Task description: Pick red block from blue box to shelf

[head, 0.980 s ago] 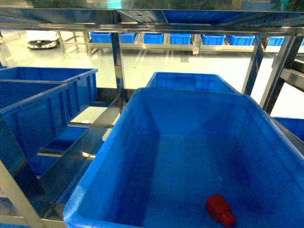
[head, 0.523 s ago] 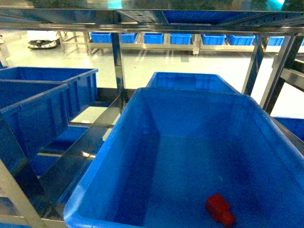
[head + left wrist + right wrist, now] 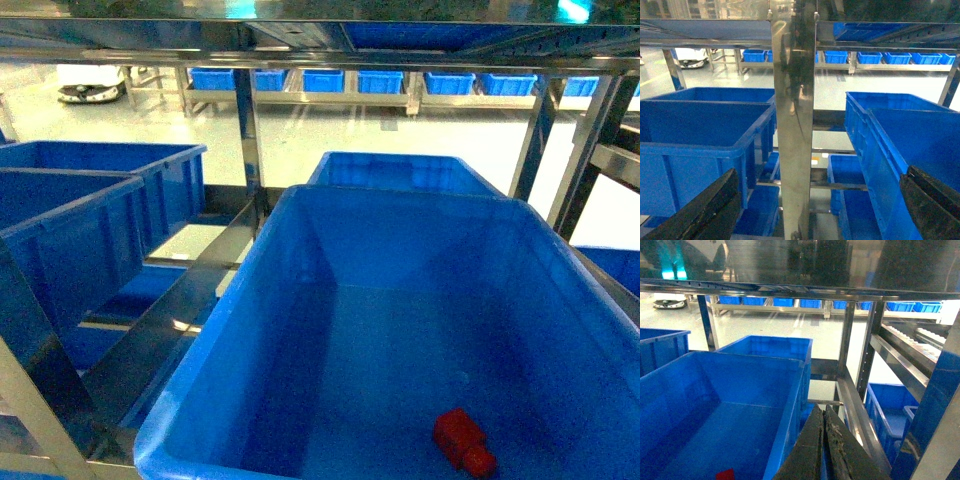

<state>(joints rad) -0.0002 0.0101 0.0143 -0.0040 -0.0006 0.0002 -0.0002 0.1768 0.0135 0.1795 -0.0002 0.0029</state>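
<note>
Low on the floor of the smooth blue plastic box [image 3: 400, 330], near its front-right corner, lies the small red studded block [image 3: 463, 440], which the right gripper [image 3: 824, 450], fingers pressed together, should open before descending straight over it.

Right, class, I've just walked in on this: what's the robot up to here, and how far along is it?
Nothing is being handled yet. The red block lies on the floor of the blue box, near its front right corner, with no gripper in the head view. The left gripper is open, facing an upright of the steel shelf with blue crates beside it. The right gripper is shut, just outside the box's right wall. The pick hasn't started.
</note>
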